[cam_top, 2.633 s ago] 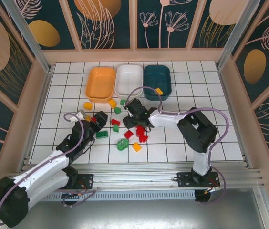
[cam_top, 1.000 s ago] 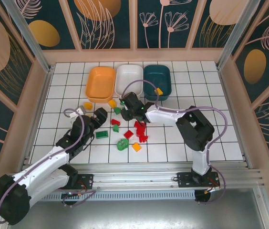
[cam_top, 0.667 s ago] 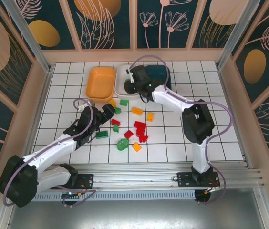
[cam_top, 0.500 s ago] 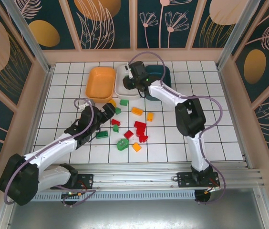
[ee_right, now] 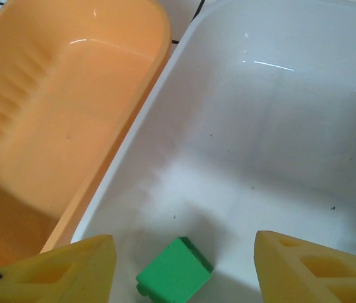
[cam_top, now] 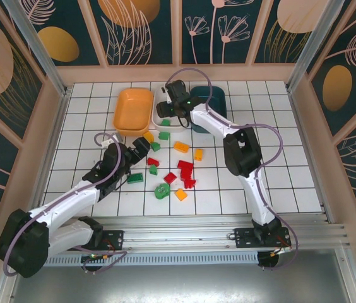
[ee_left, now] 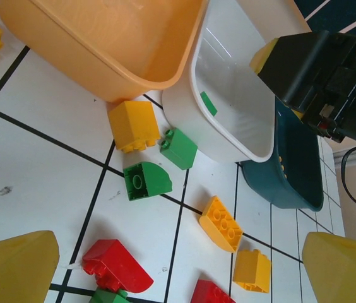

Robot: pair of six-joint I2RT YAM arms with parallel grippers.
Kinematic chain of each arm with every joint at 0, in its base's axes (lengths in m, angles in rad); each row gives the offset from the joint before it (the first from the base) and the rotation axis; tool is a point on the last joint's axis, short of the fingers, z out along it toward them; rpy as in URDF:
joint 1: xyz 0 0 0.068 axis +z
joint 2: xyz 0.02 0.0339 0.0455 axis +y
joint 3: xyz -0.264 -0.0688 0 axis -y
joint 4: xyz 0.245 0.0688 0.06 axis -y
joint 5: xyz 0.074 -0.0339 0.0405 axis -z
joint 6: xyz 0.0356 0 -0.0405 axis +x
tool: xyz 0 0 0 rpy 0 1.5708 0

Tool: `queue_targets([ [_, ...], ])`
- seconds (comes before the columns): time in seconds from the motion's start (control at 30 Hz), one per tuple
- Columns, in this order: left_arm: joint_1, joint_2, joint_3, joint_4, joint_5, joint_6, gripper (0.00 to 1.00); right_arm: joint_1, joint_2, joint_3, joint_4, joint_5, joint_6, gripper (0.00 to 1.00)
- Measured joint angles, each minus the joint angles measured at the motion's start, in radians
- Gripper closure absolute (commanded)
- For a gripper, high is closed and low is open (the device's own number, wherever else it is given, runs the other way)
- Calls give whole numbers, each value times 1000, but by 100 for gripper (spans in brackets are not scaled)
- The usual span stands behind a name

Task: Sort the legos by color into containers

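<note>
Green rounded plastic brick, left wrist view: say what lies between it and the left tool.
A red rounded plastic brick lies nearer, low between the fingers of the open left tool, left of centre; the green brick sits beyond.

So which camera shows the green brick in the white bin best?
The right wrist view: the green brick lies close up on the white bin's floor, under the open right gripper. The left wrist view shows a small green sliver; the top external view, a speck beside the arm.
</note>
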Motion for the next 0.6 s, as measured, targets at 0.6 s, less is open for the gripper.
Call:
queue_targets([
  [0.6,-12,114,-32,84,204,5,7,93,-582,-822,34,40,146,28],
])
